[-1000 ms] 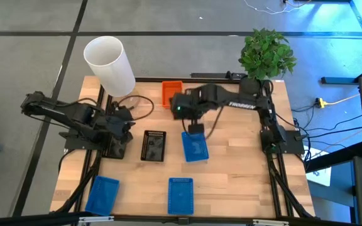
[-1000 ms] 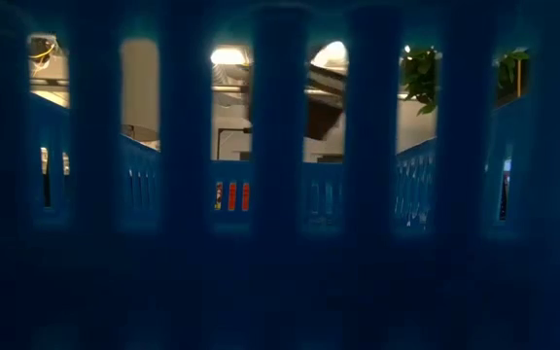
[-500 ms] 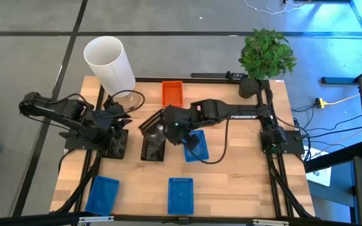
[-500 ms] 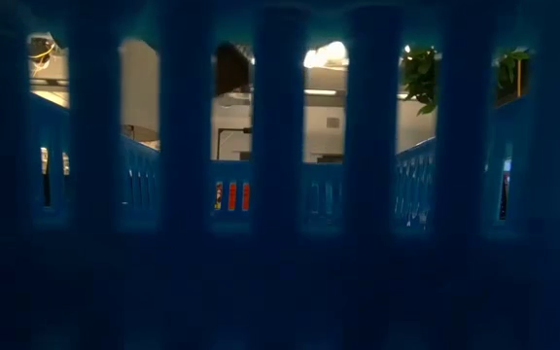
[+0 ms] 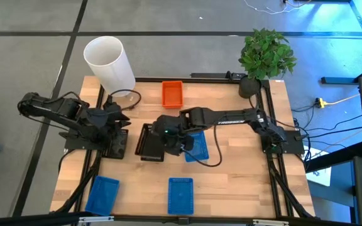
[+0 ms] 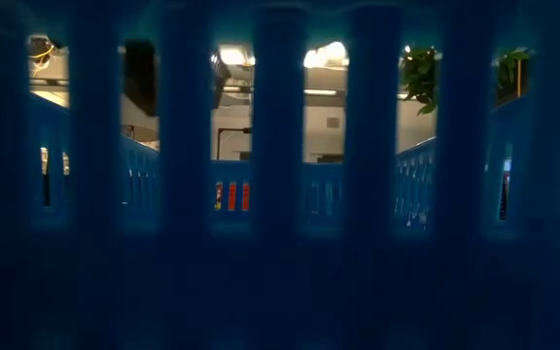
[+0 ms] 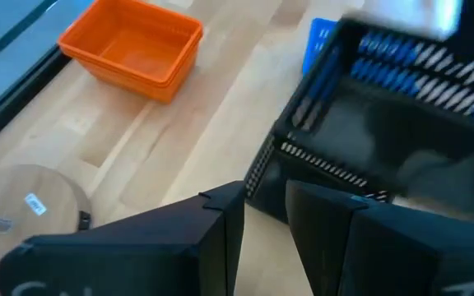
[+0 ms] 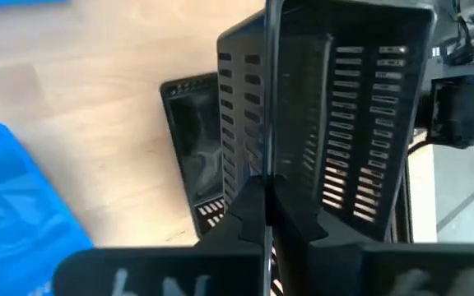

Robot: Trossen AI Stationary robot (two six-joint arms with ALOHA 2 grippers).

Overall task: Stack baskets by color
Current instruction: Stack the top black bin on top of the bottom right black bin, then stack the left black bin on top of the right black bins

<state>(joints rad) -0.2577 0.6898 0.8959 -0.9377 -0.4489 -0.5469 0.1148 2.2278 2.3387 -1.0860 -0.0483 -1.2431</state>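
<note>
My right gripper [image 5: 163,139] reaches to the table's middle, shut on a black basket [image 5: 147,139]. That basket hangs over a second black basket [image 8: 189,164], which lies flat on its bottom. Just right of them a blue basket [image 5: 197,147] lies on the table. Two more blue baskets [image 5: 102,193] [image 5: 181,194] sit near the front edge. An orange basket [image 5: 172,93] sits at the far middle. My left gripper [image 5: 124,119] hovers open, left of the held basket and touching nothing. My right gripper pinches one wall of the black basket [image 8: 265,168] between its two fingers, one on each face, at the rim. The fingers slant down from the table's right. The basket is lifted clear and tipped on edge, above the black basket on the table.
A tall white cylinder [image 5: 109,63] stands at the far left corner and a potted plant [image 5: 266,53] at the far right. A blue basket wall [image 6: 280,243] stands right before the low camera. Bare wood lies at the right front.
My right gripper has carried the black basket toward the table's left edge, from over the blue basket to over the black basket on the table. Its wrist has rolled, turning the basket about. It has stayed shut.
</note>
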